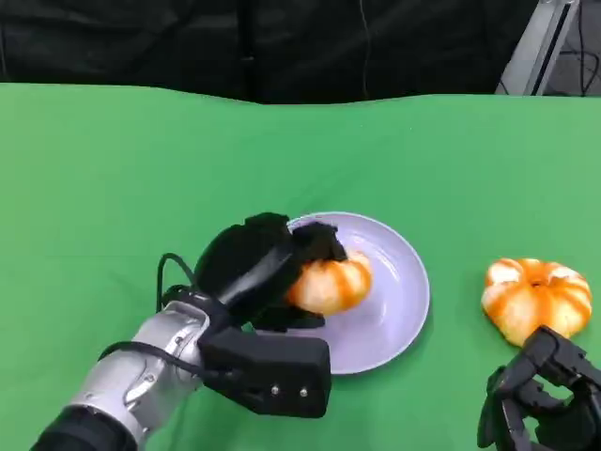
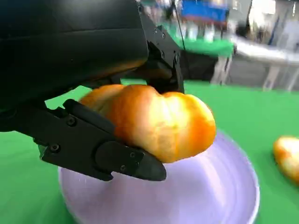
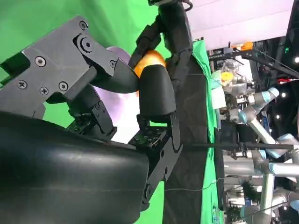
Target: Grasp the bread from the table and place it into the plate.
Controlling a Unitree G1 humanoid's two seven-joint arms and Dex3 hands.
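My left hand (image 1: 252, 268) grips a golden-orange bread roll (image 1: 331, 285) over the left half of the lavender plate (image 1: 399, 324). In the left wrist view the roll (image 2: 159, 122) sits between my black fingers (image 2: 107, 156), just above the plate (image 2: 219, 196); I cannot tell whether it touches the plate. A second roll (image 1: 537, 296) lies on the green table to the right of the plate, also seen as a blurred roll (image 2: 287, 158) in the left wrist view. My right hand (image 1: 543, 402) hovers at the front right, just short of that roll, its fingers (image 3: 154, 93) closed and holding nothing.
The green table (image 1: 141, 169) stretches wide to the left and behind the plate. A dark curtain (image 1: 282, 47) and a metal post (image 1: 540, 42) stand past the far edge. A black cable (image 1: 169, 272) loops off my left wrist.
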